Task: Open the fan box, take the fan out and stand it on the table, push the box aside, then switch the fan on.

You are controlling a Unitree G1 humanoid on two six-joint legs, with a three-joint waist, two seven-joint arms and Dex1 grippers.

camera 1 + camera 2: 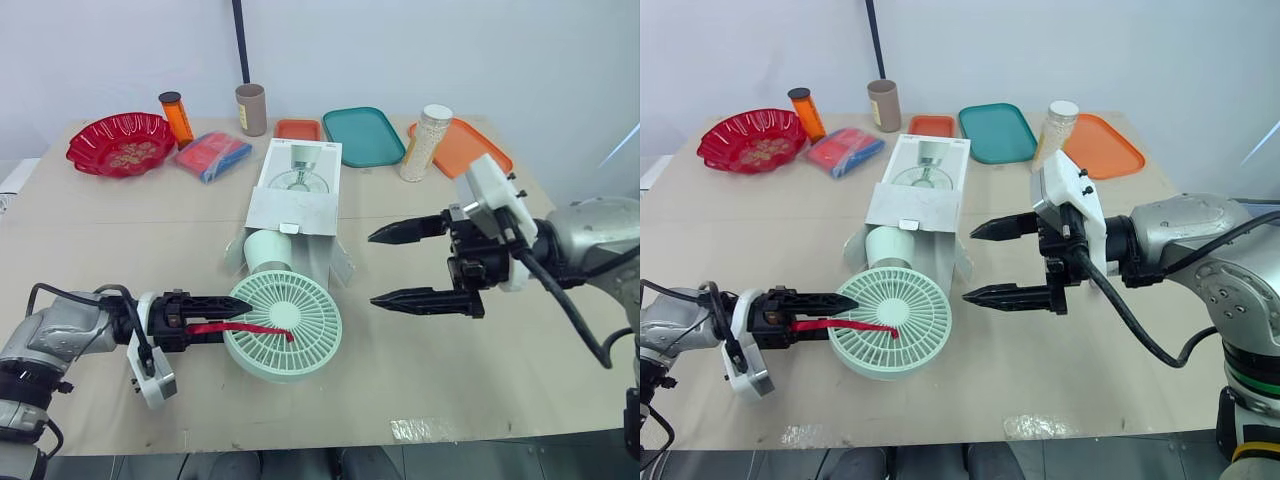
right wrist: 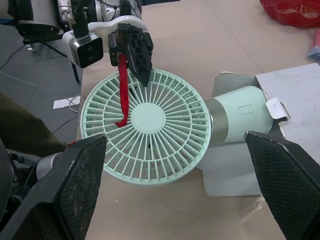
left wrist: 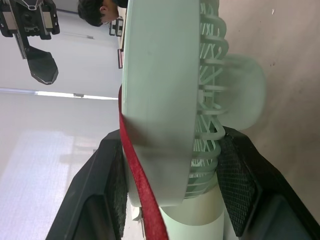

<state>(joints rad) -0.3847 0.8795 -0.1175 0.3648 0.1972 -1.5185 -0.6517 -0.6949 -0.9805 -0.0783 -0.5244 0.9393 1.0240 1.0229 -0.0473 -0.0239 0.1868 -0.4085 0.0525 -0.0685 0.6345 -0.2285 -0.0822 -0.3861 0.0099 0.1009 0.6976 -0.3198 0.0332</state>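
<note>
Left eye view: the mint-green fan (image 1: 283, 325) lay face-up in the lower centre of the frame. Its round head was held up above the surface (image 1: 480, 380), and its stem end lay at the mouth of the opened fan box (image 1: 296, 195) just above it. Your left pincer (image 1: 238, 318), at lower left, was clenched on the fan's rim together with a red strap (image 1: 250, 327). Your right pincer (image 1: 373, 268), right of centre, hung released, near the fan but apart from it.

Left wrist view: the rim sat squeezed between both black pads (image 3: 235, 195), with the red strap trapped against one.

Right wrist view: the grille lay ahead, framed by the spread fingers, and the stem rested on the fan box's opened flaps.

By my reading, you were midway through taking the fan out. Next it likely needed drawing clear of the fan box and tipping upright onto its base, perhaps with the right pincer steadying the stem.
</note>
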